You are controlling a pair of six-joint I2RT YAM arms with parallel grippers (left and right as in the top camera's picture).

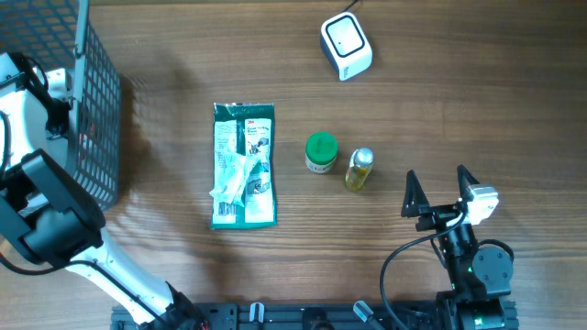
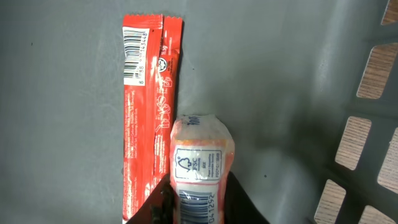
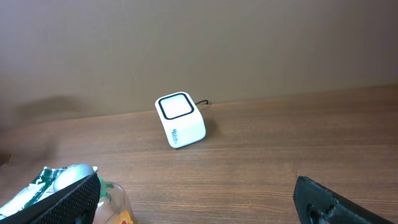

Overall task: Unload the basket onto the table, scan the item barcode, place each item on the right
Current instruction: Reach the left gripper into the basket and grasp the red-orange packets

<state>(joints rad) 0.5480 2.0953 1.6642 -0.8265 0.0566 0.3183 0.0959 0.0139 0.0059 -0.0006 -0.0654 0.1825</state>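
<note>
Inside the grey lattice-walled plastic basket (image 2: 367,93), the left tool (image 2: 198,208) is clamped on a soft, rounded orange-and-white pack (image 2: 200,152), barcode up, beside a flat glossy red sachet (image 2: 146,112). Well outside the basket, the right tool (image 1: 437,179) stands spread apart.

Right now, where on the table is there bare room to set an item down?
Free: between basket and scanner, beyond the packet; also right of the scanner, beyond the right gripper. Crowded: mid-table, where packet, jar and bottle sit close together.
</note>
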